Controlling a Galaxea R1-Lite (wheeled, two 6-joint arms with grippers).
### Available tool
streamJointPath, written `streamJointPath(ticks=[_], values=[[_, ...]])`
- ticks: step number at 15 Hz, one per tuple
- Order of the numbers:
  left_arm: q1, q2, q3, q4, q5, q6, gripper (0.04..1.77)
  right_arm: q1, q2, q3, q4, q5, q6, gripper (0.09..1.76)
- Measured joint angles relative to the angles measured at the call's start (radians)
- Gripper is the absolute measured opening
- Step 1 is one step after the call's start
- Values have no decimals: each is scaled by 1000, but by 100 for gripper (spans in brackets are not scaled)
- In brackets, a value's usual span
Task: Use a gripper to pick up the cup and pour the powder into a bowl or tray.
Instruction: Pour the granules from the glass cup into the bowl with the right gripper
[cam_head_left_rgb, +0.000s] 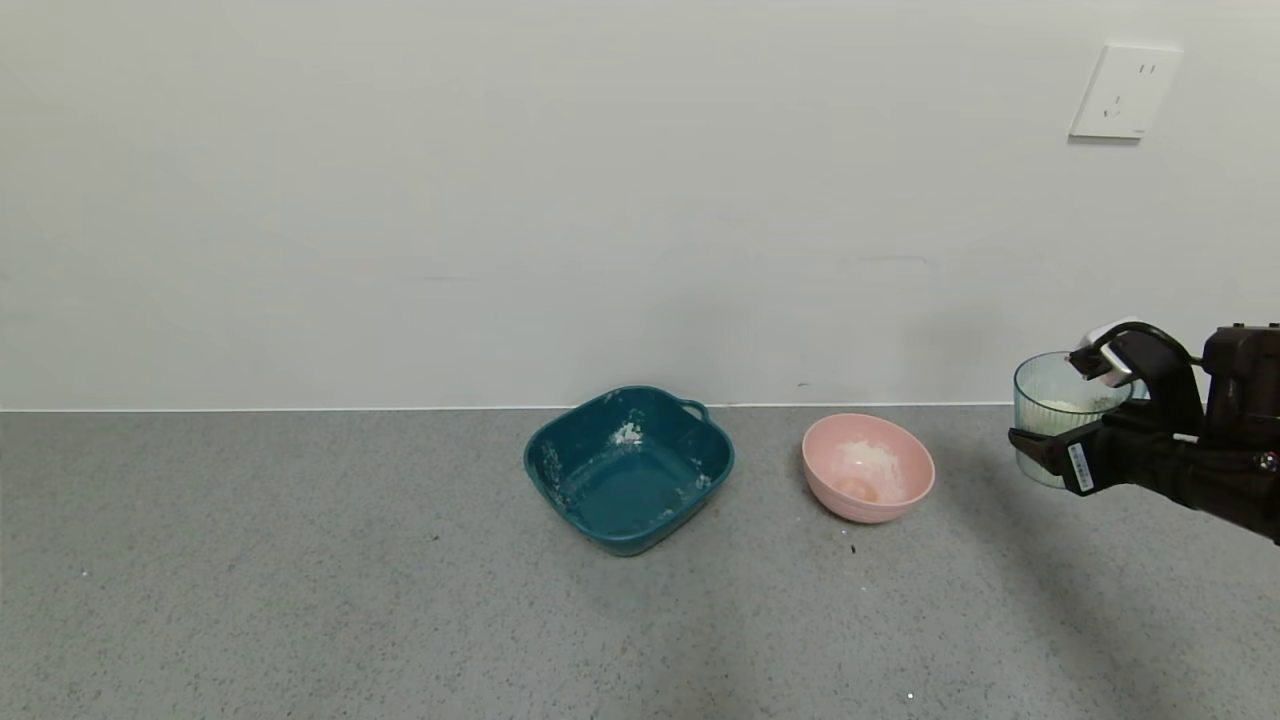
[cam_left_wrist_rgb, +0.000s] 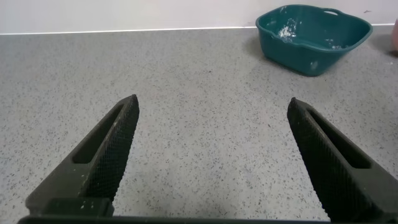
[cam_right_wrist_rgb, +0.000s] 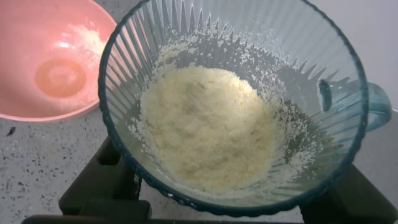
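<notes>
My right gripper (cam_head_left_rgb: 1062, 432) is shut on the translucent ribbed cup (cam_head_left_rgb: 1050, 395) at the far right of the counter, to the right of the pink bowl (cam_head_left_rgb: 870, 508). The cup is upright and holds a heap of white powder (cam_right_wrist_rgb: 208, 127); in the right wrist view I look into the cup (cam_right_wrist_rgb: 311, 56), with its small handle on the side away from the bowl (cam_right_wrist_rgb: 25, 25). The bowl holds only a smear of powder. I cannot tell whether the cup touches the counter. My left gripper (cam_left_wrist_rgb: 212, 102) is open and empty over bare counter.
A dark teal squarish basin (cam_head_left_rgb: 600, 535) with powder smears stands left of the pink bowl, also in the left wrist view (cam_left_wrist_rgb: 311, 59). The white wall runs close behind them, with a socket (cam_head_left_rgb: 1125, 90) at the upper right. Grey speckled counter lies in front.
</notes>
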Motion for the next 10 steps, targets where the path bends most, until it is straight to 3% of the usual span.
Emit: streamJointPath(ticks=[10], values=[[0,0,0,0,0,0,172,23,-13,-87,126,-1,-164,135]])
